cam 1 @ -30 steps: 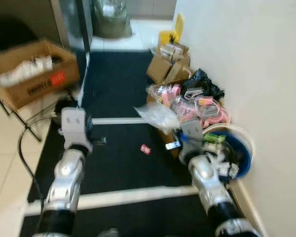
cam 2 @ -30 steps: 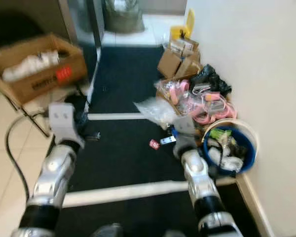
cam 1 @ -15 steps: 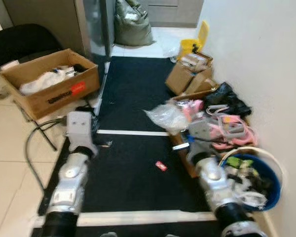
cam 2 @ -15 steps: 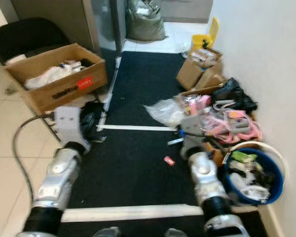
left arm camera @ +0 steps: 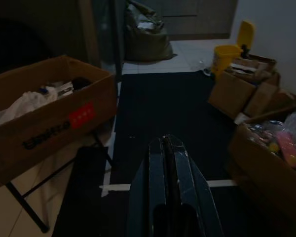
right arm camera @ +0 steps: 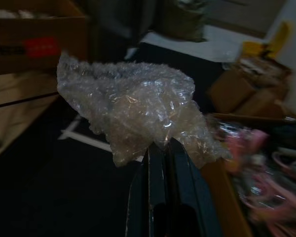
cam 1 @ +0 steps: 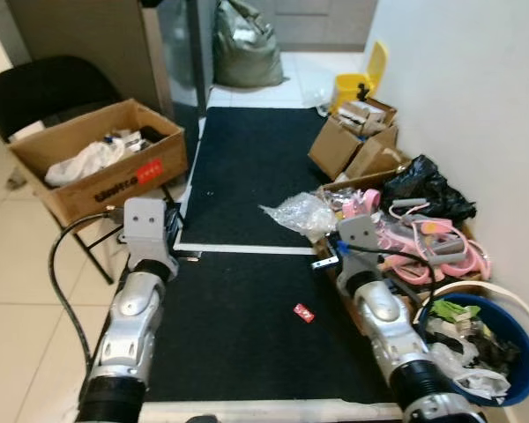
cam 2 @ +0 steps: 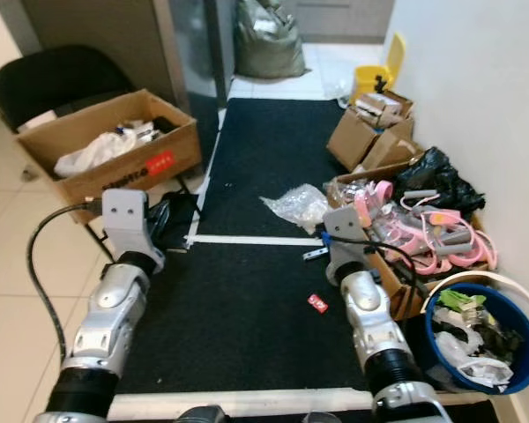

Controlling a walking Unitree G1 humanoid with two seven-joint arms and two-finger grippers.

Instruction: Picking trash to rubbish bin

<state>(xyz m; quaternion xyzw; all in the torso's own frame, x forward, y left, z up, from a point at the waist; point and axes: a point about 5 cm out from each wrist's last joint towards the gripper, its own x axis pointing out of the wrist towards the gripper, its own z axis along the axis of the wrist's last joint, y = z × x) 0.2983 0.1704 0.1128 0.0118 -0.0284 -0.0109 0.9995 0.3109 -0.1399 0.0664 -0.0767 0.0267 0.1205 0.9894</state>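
Midway, the right gripper (right arm camera: 163, 143) is clamped on a crumpled clear bubble-wrap sheet (right arm camera: 133, 111), not yet over the round blue rubbish bin (cam 2: 522, 328); the left gripper (left arm camera: 168, 143) is closed, empty; a small red wrapper (cam 2: 318, 302) remains on the black mat (cam 2: 247, 308).

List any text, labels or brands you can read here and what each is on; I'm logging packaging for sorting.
No text can be read for certain.
Cardboard box: dark print along its side, too blurred to read.
Same box, red sticker: nothing legible.
Small red wrapper on the mat: too small to read.
Small boxes by the wall: labels too small to read.
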